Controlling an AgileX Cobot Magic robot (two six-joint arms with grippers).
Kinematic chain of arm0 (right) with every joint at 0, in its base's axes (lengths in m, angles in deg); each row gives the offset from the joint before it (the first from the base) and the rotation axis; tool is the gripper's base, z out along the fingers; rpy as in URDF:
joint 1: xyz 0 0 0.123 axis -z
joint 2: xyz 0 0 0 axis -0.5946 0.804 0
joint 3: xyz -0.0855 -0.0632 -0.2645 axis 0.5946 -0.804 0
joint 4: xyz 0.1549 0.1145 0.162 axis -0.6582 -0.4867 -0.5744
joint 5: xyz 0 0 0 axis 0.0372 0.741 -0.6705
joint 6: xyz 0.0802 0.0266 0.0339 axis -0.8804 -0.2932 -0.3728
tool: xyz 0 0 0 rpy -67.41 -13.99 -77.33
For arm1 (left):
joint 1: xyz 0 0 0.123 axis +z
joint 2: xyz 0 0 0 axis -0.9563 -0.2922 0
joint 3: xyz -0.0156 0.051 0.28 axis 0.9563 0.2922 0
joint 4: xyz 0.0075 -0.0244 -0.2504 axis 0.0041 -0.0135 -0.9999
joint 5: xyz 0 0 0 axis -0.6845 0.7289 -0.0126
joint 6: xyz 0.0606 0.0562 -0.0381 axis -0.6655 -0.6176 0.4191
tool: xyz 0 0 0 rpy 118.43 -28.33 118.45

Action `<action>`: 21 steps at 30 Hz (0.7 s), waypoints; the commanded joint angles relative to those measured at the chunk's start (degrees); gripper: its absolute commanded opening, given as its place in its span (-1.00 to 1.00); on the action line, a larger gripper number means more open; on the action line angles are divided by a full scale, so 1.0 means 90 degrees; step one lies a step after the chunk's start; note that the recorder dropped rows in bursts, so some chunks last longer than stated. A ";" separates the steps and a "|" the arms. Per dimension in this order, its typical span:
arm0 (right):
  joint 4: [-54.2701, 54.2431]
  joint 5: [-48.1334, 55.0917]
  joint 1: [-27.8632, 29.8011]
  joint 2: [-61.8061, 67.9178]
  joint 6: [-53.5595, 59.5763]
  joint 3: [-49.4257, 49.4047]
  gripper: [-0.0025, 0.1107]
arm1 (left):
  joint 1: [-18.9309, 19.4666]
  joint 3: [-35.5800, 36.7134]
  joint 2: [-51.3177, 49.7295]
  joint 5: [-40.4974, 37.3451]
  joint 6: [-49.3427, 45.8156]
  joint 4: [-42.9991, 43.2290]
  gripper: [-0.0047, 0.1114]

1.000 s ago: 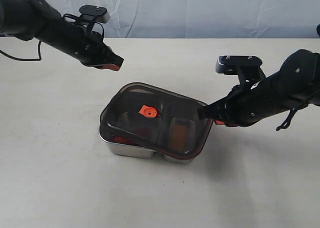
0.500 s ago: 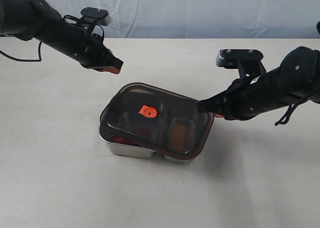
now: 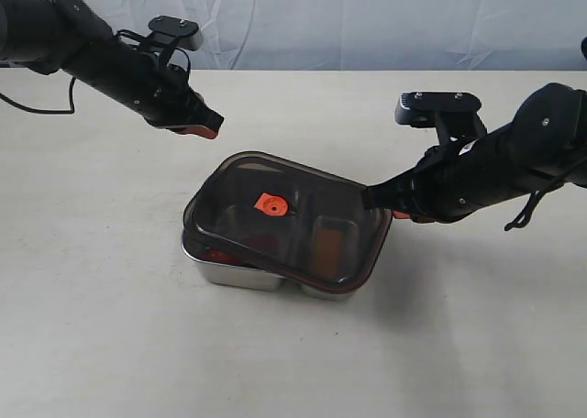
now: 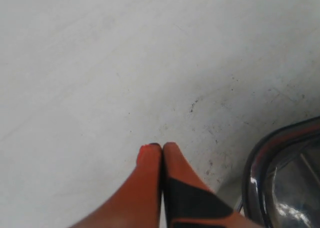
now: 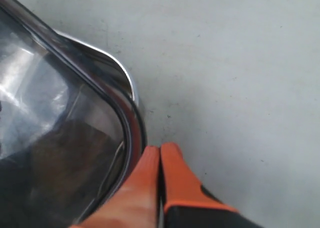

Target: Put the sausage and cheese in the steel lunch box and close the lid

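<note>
The steel lunch box (image 3: 240, 274) sits mid-table with the dark translucent lid (image 3: 303, 203) lying askew on top, its orange centre tab (image 3: 271, 203) showing. Through the lid I make out the red sausage (image 3: 216, 253) in the left compartment and the orange cheese (image 3: 325, 244) in the right one. My right gripper (image 3: 371, 198) is shut, empty, its tips (image 5: 160, 149) right beside the lid's far right corner (image 5: 131, 133). My left gripper (image 3: 213, 125) is shut and empty, hovering above the table behind the box; its tips (image 4: 162, 147) are apart from the lid edge (image 4: 260, 163).
The pale table (image 3: 110, 326) stretches around the box on all sides. A white cloth backdrop (image 3: 367, 24) hangs behind the table's far edge.
The right gripper rose slightly and edged in against the lid's right corner. The left gripper drifted a little down. The lid has not visibly moved.
</note>
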 commanded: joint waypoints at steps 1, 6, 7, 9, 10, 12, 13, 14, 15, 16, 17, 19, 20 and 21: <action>0.0072 0.0173 -0.0018 0.0020 0.0049 0.0035 -0.97 | 0.0018 0.0024 0.0050 -0.0030 0.0073 0.0117 -0.92; -0.0022 0.0245 -0.0018 0.0020 0.0013 0.0035 -0.97 | 0.0018 0.0024 0.0050 -0.0002 0.0073 0.0117 -0.92; -0.0017 0.0198 -0.0018 0.0020 0.0013 0.0035 -0.97 | 0.0018 0.0024 0.0050 -0.0002 0.0073 0.0117 -0.92; -0.0027 0.0093 -0.0018 0.0020 0.0013 0.0035 -0.97 | 0.0018 0.0024 0.0050 -0.0002 0.0073 0.0117 -0.92; -0.0073 0.0026 -0.0018 0.0020 0.0013 0.0035 -0.97 | 0.0018 0.0024 0.0050 -0.0002 0.0073 0.0117 -0.92; -0.0122 -0.0050 -0.0018 0.0020 0.0013 0.0035 -0.97 | 0.0018 0.0024 0.0050 -0.0002 0.0073 0.0117 -0.92; -0.0128 -0.0066 -0.0018 0.0020 0.0013 0.0035 -0.97 | 0.0018 0.0024 0.0050 -0.0002 0.0073 0.0117 -0.92; -0.0141 -0.0102 -0.0018 0.0020 0.0013 0.0035 -0.97 | 0.0018 0.0024 0.0050 -0.0002 0.0073 0.0117 -0.92; -0.0141 -0.0141 -0.0018 0.0020 0.0013 0.0035 -0.97 | 0.0018 0.0024 0.0050 -0.0002 0.0073 0.0117 -0.92; -0.0141 -0.0192 -0.0018 0.0020 0.0013 0.0035 -0.97 | 0.0018 0.0024 0.0050 -0.0020 0.0073 0.0117 -0.92; -0.0141 -0.0247 -0.0018 0.0020 0.0013 0.0035 -0.97 | 0.0018 0.0024 0.0050 -0.0031 0.0073 0.0117 -0.92; -0.0141 -0.0337 -0.0018 0.0020 0.0013 0.0035 -0.97 | 0.0018 0.0024 0.0050 -0.0094 0.0073 0.0117 -0.92; -0.0141 -0.0390 -0.0018 0.0020 0.0013 0.0035 -0.97 | 0.0018 0.0024 0.0050 -0.0112 0.0073 0.0117 -0.92; -0.0118 -0.0421 -0.0018 0.0020 0.0013 0.0035 -0.97 | 0.0018 0.0024 0.0050 -0.0127 0.0073 0.0129 -0.92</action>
